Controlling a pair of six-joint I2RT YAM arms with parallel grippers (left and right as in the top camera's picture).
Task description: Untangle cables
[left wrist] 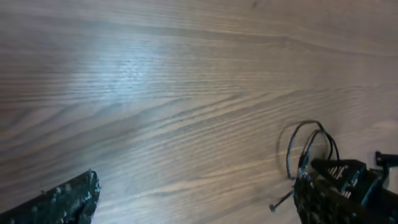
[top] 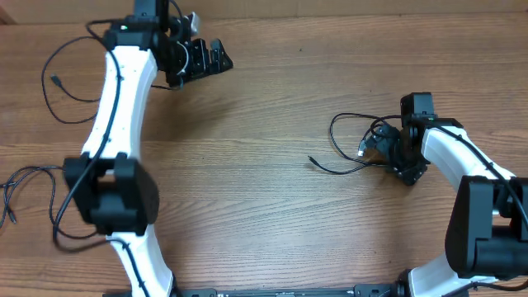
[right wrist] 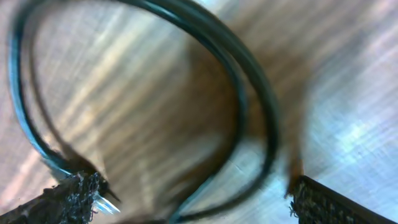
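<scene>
Likely near the end: one black cable [top: 54, 81] and a second cable [top: 29, 171] lie apart at the surface's [top: 264, 214] left; the last coil [top: 332, 132] sits under the spread, unclamped right end effector [top: 386, 150]; the left end effector [top: 206, 59] is spread, empty

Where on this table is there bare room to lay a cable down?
Free: the table's middle between the left arm and the right gripper, and the far right corner. Crowded: the cable bundle at that gripper; loose cables along the left edge.
</scene>
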